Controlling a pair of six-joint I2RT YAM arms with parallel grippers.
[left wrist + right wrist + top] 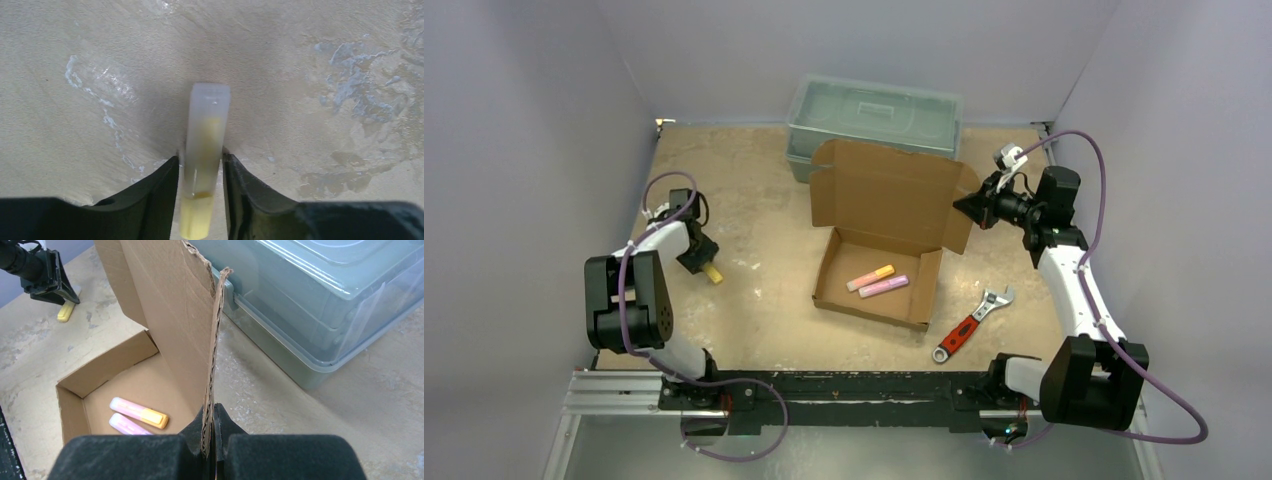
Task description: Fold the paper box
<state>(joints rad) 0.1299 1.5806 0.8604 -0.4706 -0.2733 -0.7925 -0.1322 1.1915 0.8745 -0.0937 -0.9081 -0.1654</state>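
Paper box (886, 190): open, lid upright.
Right pincer (212, 415): clamped on box's lid flap.
Left pincer (200, 167): left of box, straddling yellow highlighter (207, 120); grip unclear.

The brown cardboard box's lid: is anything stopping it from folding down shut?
Yes, the right gripper's hold on it. In the brown cardboard box, the pink-orange highlighter and pink highlighter lie flat below its walls; the grey-green plastic toolbox stands behind the lid. The right fingers pinch the lid's side flap.
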